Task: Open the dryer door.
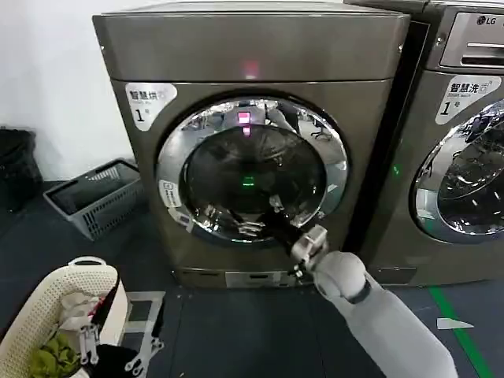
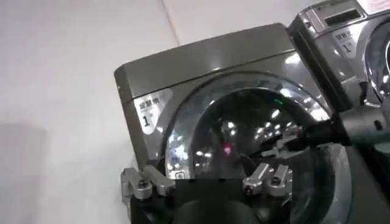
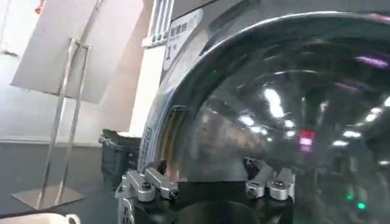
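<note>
- The dryer [image 1: 260,142] stands on the dark floor [image 1: 260,339] straight ahead of me, bronze-grey, with a white corner label reading "1" at its upper left and a pink indicator light glowing above the door.
- The dryer door [image 1: 252,169] sits in the middle of the dryer's front, its chrome ring flush against the body all the way round as far as I can see, so it looks closed.
- My right gripper [image 1: 277,224] is at the lower right part of the dryer door, over the chrome ring where it meets the dark glass; my grey forearm runs down and away from the door toward me.
- From my right wrist the door's ring and glass curve close in front, and my right jaws are spread apart with nothing between them; I cannot tell whether a fingertip touches the ring.
- My left gripper [image 2: 207,182] hangs well back from the dryer, low and to the left of it, facing the door; its jaws are spread wide and hold nothing.
- A grey basket [image 1: 98,197] lies on the floor left of the dryer, by the wall.
- A cream laundry basket [image 1: 55,315] with clothes in it sits nearer me, also left of the dryer.
- An LG-marked machine [image 1: 457,142] stands just beside the dryer on its right.
</note>
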